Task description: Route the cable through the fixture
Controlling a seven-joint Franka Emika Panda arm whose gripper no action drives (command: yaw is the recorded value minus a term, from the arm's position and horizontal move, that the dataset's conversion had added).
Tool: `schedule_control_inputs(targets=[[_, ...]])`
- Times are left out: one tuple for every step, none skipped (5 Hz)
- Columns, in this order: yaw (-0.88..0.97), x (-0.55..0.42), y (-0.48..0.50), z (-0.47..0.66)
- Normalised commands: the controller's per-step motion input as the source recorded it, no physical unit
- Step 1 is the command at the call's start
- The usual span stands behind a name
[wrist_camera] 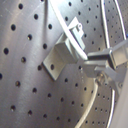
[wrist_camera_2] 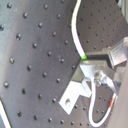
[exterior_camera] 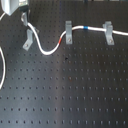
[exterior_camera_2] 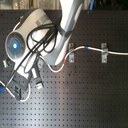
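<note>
The white cable [exterior_camera: 47,52] runs from the gripper [exterior_camera: 24,18] at the first exterior view's upper left, across the forked top of the leaning gray fixture [exterior_camera: 30,39], then sags and rises to its red band [exterior_camera: 62,39]. It goes on through two upright clips, with its blue band [exterior_camera: 87,27] between them. In both wrist views the gripper [wrist_camera: 92,65] [wrist_camera_2: 87,62] is shut on the cable [wrist_camera_2: 76,30] right beside the fixture [wrist_camera: 61,54] [wrist_camera_2: 76,94]. I cannot tell whether the cable sits inside the fork. In the second exterior view the arm hides the fixture.
Two upright gray clips [exterior_camera: 68,30] [exterior_camera: 108,32] stand on the black perforated board [exterior_camera: 70,90] and also show in the second exterior view [exterior_camera_2: 70,53] [exterior_camera_2: 104,52]. A loop of cable [exterior_camera: 3,65] runs along the first exterior view's left edge. The arm [exterior_camera_2: 45,35] fills the second exterior view's left.
</note>
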Motion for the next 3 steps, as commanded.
schedule_control_inputs(targets=[[0.06,-0.313,0.336,0.23],[0.12,-0.344,0.208,0.29],[0.00,-0.116,0.069,0.03]])
